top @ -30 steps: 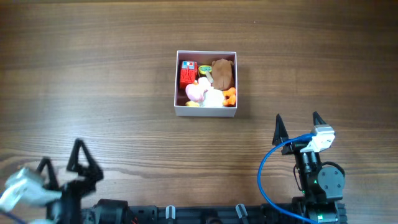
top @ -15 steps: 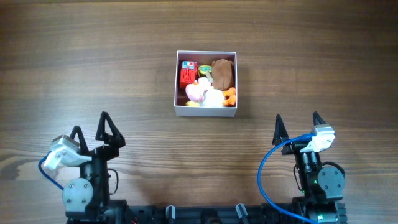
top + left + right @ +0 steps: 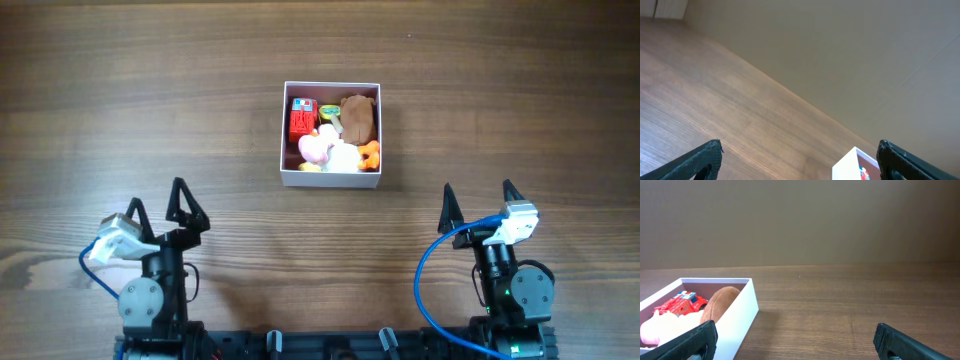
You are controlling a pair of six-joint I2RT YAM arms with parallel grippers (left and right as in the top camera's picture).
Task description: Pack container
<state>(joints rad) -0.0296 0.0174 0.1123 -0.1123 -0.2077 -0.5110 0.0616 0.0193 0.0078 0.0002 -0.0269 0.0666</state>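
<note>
You can read no text, number or brand in any view. The small red toy truck (image 3: 302, 120) in the white-walled square container (image 3: 330, 181) has blue and white marks, too small to read.

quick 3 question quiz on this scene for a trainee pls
1. Fill in: the left hand and the right hand both stand ___.
2. Where is the red toy truck? A in the container; B on the bare wood; C between the fingers of a hand.
3. True or false: a toy lies on the table outside the container.
Key: 1 open; 2 A; 3 false.
</note>
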